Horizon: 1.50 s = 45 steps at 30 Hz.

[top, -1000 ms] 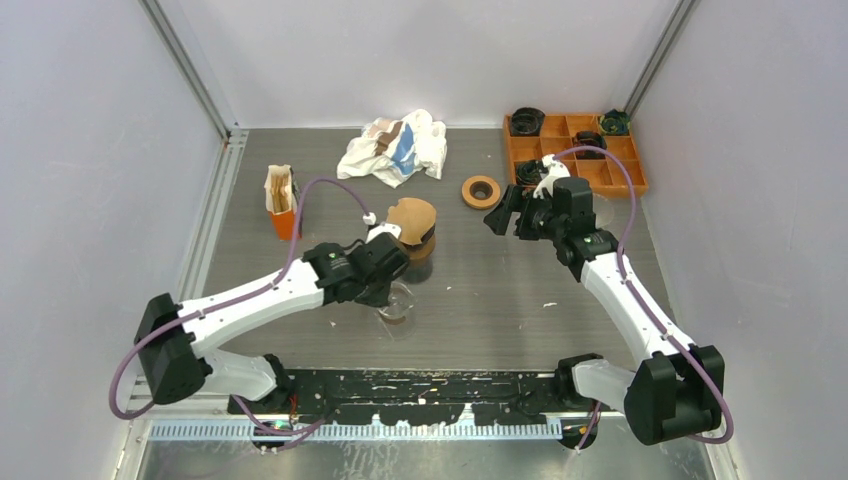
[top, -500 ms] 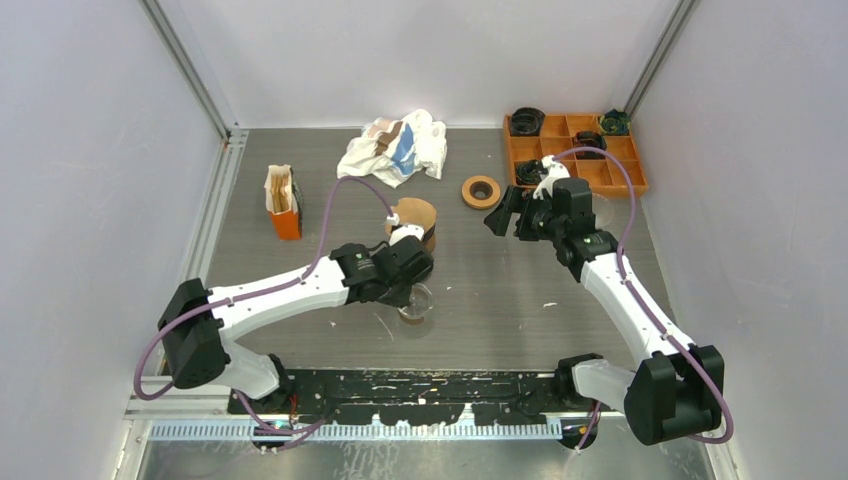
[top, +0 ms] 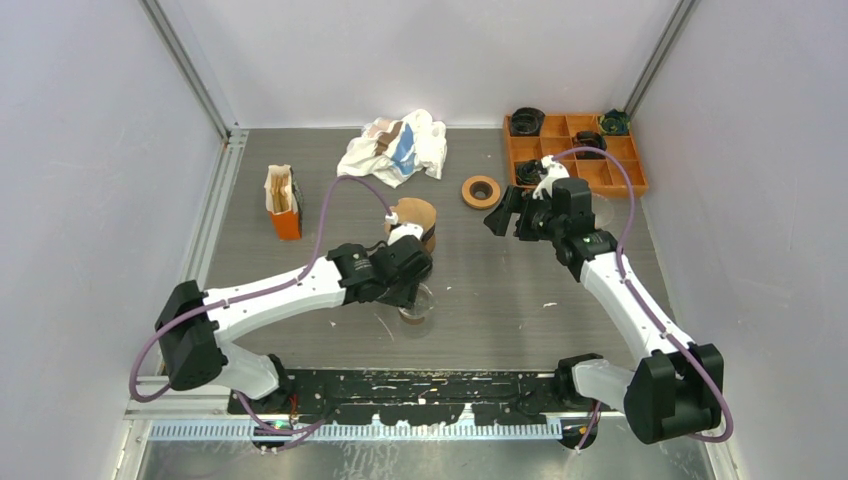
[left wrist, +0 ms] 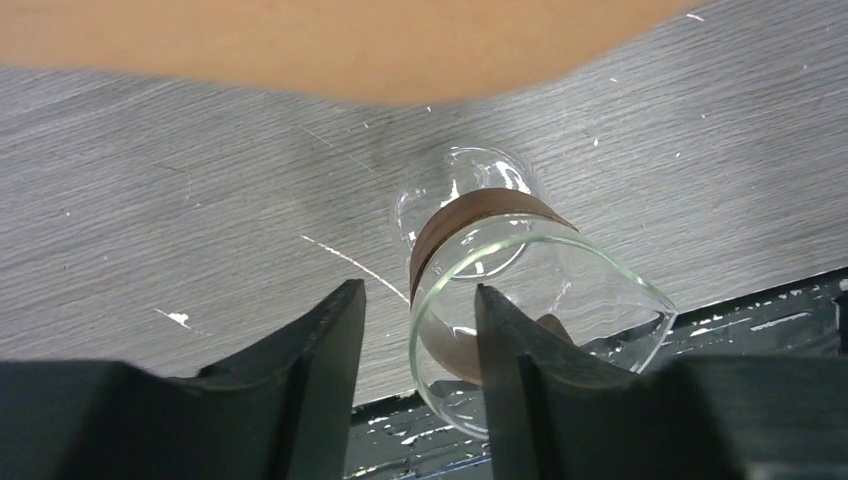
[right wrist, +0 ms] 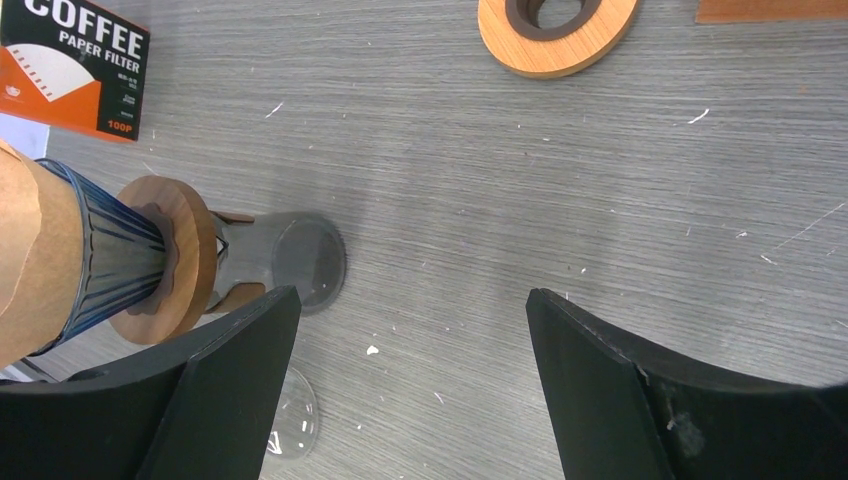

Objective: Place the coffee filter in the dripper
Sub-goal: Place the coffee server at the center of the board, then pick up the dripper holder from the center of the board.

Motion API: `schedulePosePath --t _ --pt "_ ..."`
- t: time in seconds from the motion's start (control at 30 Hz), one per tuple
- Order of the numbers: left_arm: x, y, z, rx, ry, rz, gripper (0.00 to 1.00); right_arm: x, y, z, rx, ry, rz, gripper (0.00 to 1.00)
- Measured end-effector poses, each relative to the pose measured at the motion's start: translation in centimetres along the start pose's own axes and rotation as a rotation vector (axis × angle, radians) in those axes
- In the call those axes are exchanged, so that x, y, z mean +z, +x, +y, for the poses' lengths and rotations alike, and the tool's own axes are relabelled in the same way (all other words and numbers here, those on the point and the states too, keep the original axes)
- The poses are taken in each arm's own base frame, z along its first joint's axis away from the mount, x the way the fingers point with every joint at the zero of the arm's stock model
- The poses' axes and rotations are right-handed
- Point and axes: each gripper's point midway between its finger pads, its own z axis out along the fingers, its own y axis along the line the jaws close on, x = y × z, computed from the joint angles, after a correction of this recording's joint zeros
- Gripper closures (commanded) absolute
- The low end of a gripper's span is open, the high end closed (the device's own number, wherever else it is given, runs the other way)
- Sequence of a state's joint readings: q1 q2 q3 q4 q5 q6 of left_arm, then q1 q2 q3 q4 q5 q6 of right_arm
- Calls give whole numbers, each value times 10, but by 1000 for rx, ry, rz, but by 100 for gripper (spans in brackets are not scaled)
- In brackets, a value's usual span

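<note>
The dripper [top: 413, 222] stands mid-table, a ribbed glass cone with a wooden collar [right wrist: 165, 260]. A brown paper filter [right wrist: 30, 260] sits in its top. My left gripper [top: 405, 275] is just in front of it, over a clear glass carafe [top: 416, 302] with a brown band [left wrist: 480, 215]. My left gripper [left wrist: 420, 290] straddles the carafe's rim, one finger inside and one outside, with gaps to the glass. My right gripper [top: 505, 215] hangs wide open and empty to the dripper's right; in its wrist view [right wrist: 412, 300] only bare table lies between the fingers.
An orange coffee filter box [top: 283, 205] stands at the left, also in the right wrist view [right wrist: 70, 65]. A crumpled cloth [top: 395, 148] lies at the back. A wooden ring [top: 481, 191] lies beside an orange compartment tray [top: 600, 178] holding black parts.
My left gripper and the glass carafe moved right, to just in front of the dripper, and the gripper is still moving. The right arm has not moved.
</note>
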State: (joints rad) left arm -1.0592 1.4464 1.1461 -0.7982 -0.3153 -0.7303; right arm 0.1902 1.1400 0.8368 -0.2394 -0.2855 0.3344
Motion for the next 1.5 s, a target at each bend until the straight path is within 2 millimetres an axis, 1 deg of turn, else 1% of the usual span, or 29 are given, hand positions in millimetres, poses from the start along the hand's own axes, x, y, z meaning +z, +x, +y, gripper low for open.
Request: schedulePosePath --t 0.07,0.13,0.2,0.33,0.5,0.6,0.67,0.7,0.8,0.9,1.03,1.17,1.3,1.4,1.5 --pt "-5 -2 1 -2 5 -9 38 1 1 -1 0 1 3 9" --pt "-14 -6 3 -7 18 -34 32 2 1 -2 -2 4 8 10" --pt "-23 -12 5 -15 32 -64 29 4 2 -3 -3 10 14 9" --pt "-42 -27 16 -40 57 -124 24 13 0 -9 -6 35 26 10" --pt "-58 -46 45 -95 55 -186 19 27 -8 -18 -11 84 32 10" --pt "-62 -51 64 -132 55 -198 14 36 -12 -26 -14 121 36 12" --pt "-63 -53 79 -161 47 -203 13 42 -15 -31 -16 144 39 13" --pt "-64 -55 88 -178 42 -207 9 45 -16 -33 -17 156 42 13" --pt "-67 -59 110 -214 24 -222 6 57 -20 -42 -19 193 50 14" --pt "-72 -63 132 -252 16 -238 1 70 -24 -49 -23 224 59 15" --pt "-81 -68 160 -280 -20 -275 1 88 -29 -56 -30 258 70 17" --pt "-86 -70 180 -274 -59 -297 1 110 -35 -63 -40 294 80 19" --pt "-90 -72 189 -242 -75 -335 1 131 -36 -71 -50 338 103 21" --pt "-91 -64 194 -231 -89 -344 1 145 -35 -81 -56 381 122 23" --pt "-91 -58 200 -229 -111 -349 1 156 -27 -90 -58 423 150 26"
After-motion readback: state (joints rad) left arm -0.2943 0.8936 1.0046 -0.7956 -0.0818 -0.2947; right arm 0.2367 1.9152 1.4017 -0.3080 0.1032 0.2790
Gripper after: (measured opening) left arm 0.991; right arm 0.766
